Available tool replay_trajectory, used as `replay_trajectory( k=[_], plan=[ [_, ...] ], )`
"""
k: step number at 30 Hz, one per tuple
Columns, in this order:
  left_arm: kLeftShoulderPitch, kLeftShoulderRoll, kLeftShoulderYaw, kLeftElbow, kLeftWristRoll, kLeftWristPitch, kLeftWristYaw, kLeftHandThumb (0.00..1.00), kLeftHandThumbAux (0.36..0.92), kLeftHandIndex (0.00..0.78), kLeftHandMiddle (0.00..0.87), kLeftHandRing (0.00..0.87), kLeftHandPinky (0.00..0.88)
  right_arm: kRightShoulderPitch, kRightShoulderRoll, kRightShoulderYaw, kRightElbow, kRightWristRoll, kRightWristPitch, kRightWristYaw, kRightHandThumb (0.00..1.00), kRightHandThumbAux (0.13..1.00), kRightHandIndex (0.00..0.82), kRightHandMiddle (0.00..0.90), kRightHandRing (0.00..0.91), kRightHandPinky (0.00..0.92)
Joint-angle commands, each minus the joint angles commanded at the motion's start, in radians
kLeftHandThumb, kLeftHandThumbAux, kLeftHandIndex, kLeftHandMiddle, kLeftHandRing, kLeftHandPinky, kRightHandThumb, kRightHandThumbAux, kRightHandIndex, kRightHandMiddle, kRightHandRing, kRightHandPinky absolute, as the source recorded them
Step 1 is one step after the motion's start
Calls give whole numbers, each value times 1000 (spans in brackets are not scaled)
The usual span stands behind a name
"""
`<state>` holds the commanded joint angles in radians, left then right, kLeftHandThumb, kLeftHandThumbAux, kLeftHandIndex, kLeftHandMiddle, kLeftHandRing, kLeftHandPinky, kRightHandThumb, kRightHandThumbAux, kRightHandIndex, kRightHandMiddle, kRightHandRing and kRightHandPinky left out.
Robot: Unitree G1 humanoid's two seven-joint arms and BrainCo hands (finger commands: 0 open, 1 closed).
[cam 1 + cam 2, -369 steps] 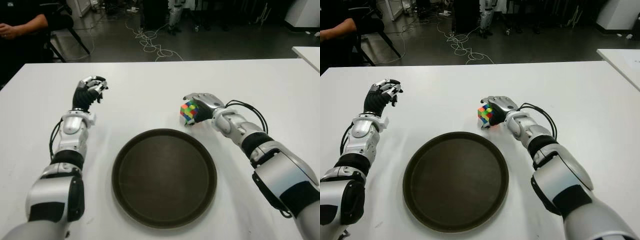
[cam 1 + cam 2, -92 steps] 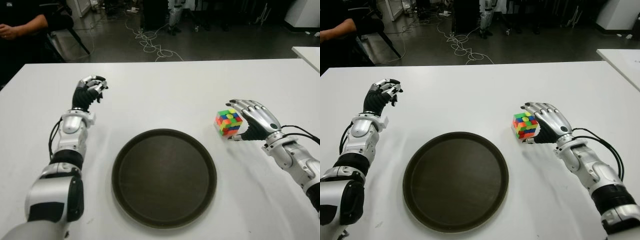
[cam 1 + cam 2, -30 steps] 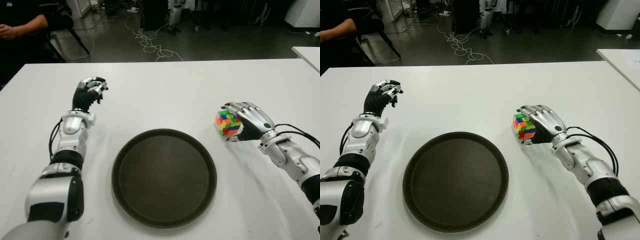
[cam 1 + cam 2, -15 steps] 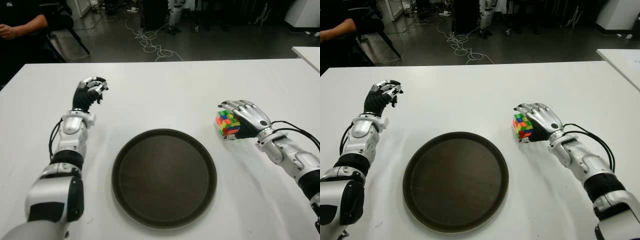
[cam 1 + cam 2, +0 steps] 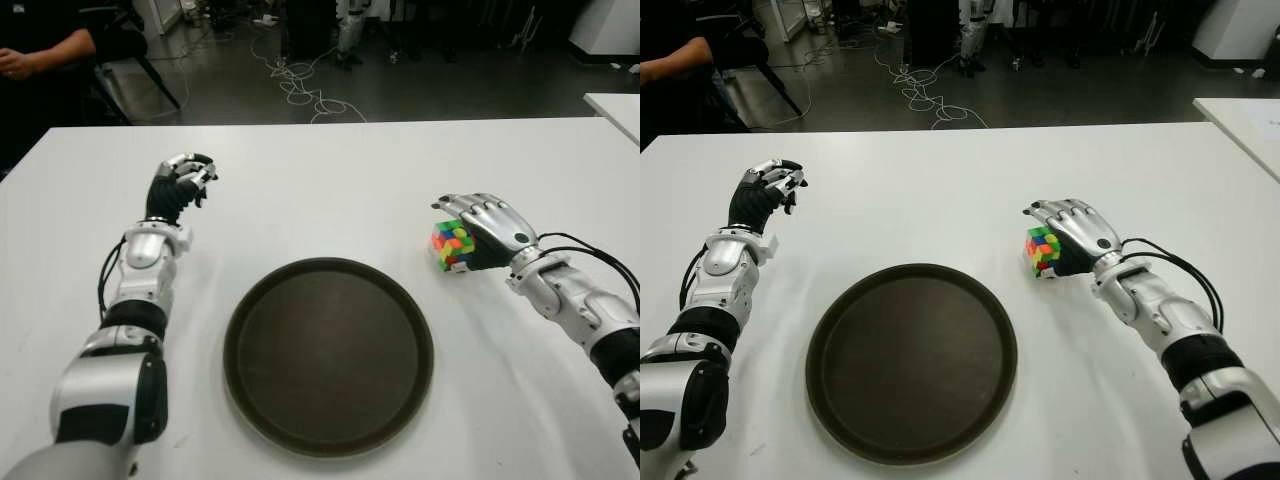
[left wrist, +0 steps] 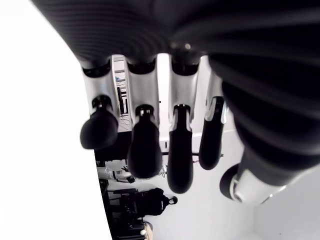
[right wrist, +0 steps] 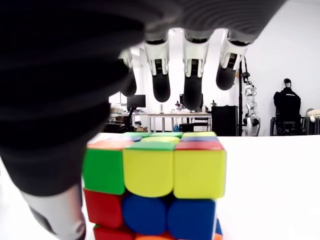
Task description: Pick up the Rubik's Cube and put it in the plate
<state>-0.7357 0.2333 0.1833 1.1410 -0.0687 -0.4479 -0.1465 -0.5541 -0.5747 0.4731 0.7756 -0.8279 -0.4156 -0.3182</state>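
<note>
In the eye views, the cube (image 5: 452, 244) sits on the white table (image 5: 330, 190) just right of the dark round plate (image 5: 328, 355), which holds nothing yet. The right hand (image 5: 487, 230) cups over it from the right side, fingers arched above its top. The left hand (image 5: 176, 185) shows well to the plate's left, fingers curled on nothing. The pick-up is only beginning; lifting and placing remain.

In the left wrist view, that hand's fingers (image 6: 144, 145) bend inward around empty space.

In the right wrist view, the cube (image 7: 155, 192) is scrambled: green, yellow, red and blue squares. The fingertips (image 7: 193, 92) hang above it without touching, so the hand is not yet clamped.
</note>
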Motion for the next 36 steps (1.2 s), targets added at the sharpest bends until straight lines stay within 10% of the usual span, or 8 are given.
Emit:
replay_trajectory(
  k=[36],
  plan=[
    [5,9,-5,-3,8,1,6,838,666,412,559,713,769,-28,17,7,78,25,-54,2,0,764,147,178,179,150]
  ],
)
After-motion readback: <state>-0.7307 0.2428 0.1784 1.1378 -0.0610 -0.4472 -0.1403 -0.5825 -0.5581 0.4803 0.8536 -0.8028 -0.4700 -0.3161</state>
